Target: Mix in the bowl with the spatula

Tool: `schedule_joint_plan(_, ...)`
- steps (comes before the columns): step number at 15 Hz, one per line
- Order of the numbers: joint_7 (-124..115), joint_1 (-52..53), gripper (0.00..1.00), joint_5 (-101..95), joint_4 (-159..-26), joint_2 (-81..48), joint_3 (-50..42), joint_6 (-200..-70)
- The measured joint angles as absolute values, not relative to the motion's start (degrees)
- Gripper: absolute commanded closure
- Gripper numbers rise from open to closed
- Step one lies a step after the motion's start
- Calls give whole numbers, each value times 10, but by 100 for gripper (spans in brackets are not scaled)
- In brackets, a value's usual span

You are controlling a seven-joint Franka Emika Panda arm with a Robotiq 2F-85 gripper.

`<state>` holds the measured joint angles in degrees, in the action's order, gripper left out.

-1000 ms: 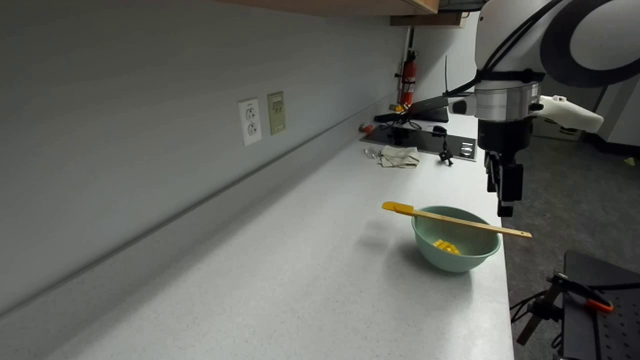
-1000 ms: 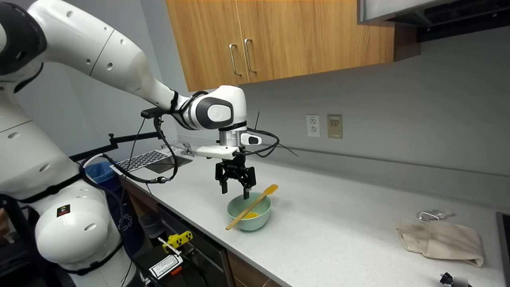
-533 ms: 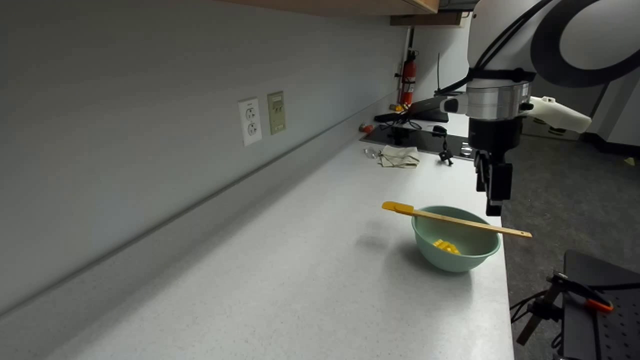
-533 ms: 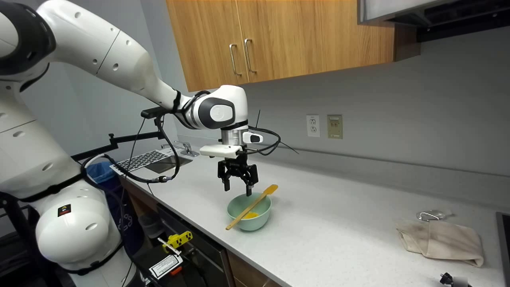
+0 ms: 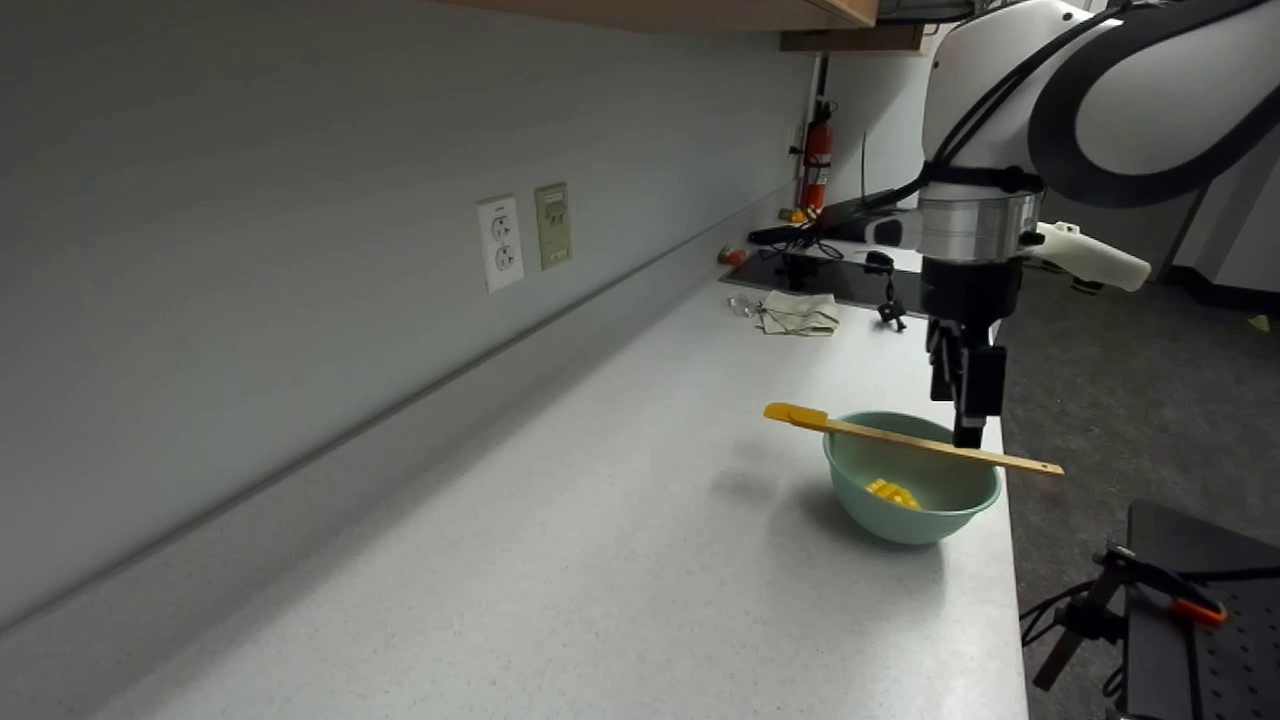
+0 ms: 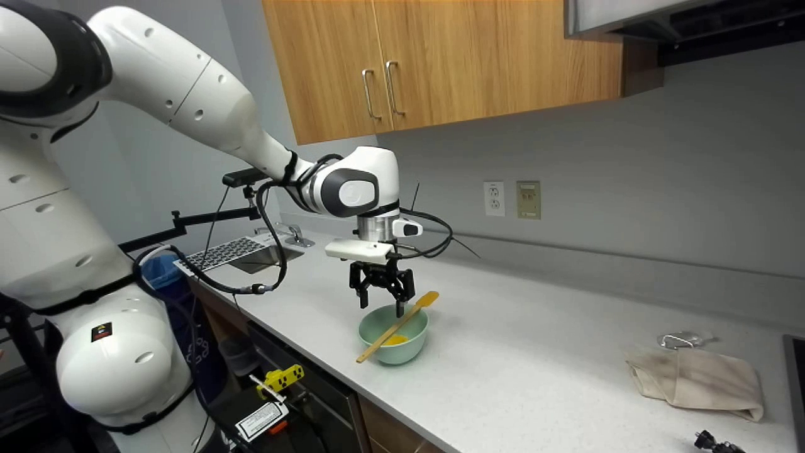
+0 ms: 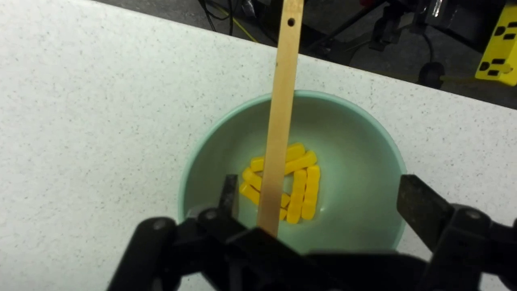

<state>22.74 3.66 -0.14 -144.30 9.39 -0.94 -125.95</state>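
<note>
Apparently pre-grasp: gripper [image 7: 319, 190] empty, jaws parted above the bowl [image 7: 355, 161]; spatula [image 7: 278, 129] lies across its rim, handle off-centre between jaws. Best centre first, descend, close squarely, lest it skid.

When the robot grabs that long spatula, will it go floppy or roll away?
The spatula will probably feel stiff: its handle looks like straight wood. It likely won't roll much, because that handle looks flat. A push might make it slide or tip, though, since it just lies across the bowl, both ends overhanging.
</note>
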Motion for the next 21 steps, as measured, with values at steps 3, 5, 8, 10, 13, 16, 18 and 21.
schedule_joint_plan(3,269,34,0,21,-1442,75,-22,-1264)
schedule_joint_plan(5,286,31,0,27,-1441,66,-28,-1265)
schedule_joint_plan(8,292,28,0,31,-1441,54,-30,-1276)
schedule_joint_plan(10,292,28,0,31,-1442,46,-30,-1296)
schedule_joint_plan(13,287,28,15,31,-1444,31,-27,-1337)
schedule_joint_plan(16,284,28,31,31,-1445,15,-24,-1366)
schedule_joint_plan(18,282,28,29,31,-1445,6,-22,-1375)
schedule_joint_plan(21,274,28,28,23,-1446,3,-19,-1378)
